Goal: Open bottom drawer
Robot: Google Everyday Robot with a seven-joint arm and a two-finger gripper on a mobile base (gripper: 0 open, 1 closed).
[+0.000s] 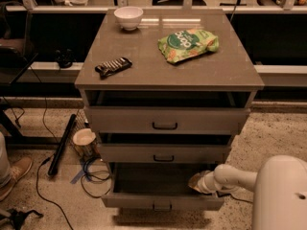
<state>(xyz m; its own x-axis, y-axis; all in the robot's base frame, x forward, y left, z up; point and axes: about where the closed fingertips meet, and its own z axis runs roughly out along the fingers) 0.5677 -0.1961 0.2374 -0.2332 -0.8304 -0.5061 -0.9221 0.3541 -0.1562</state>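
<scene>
The bottom drawer is the lowest of three grey-beige drawers and stands pulled out, its dark inside showing, with a small black bar handle on its front. My gripper is at the end of the white arm coming in from the lower right. It sits over the right end of the open bottom drawer, just above its front edge and to the right of the handle. The middle drawer and the top drawer are above it.
On the cabinet top lie a white bowl, a green snack bag and a dark bar. On the floor to the left are a paper cup, cables, a black rod and a shoe.
</scene>
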